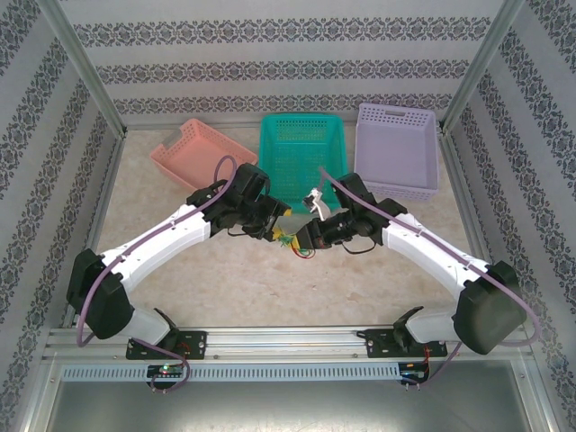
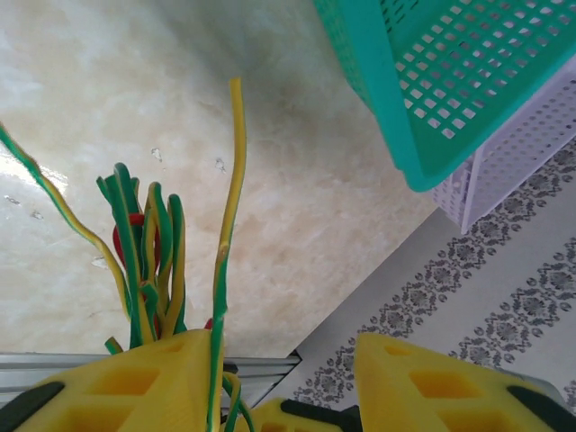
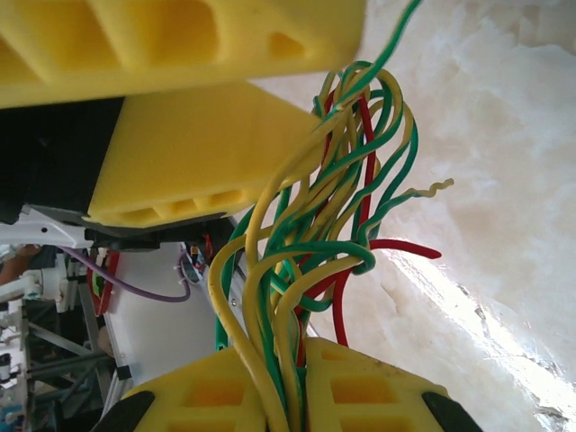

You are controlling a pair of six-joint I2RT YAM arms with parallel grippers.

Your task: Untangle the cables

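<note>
Now cables point(image 3: 324, 225) stretch from clamping right end effector point(image 3: 292, 360) toward parted left end effector point(image 2: 283, 364).

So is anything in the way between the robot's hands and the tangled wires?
Nothing visible is in the way. The right hand is shut on the wires, and the left hand is open right beside them, with one yellow-green strand lying against its finger.
</note>
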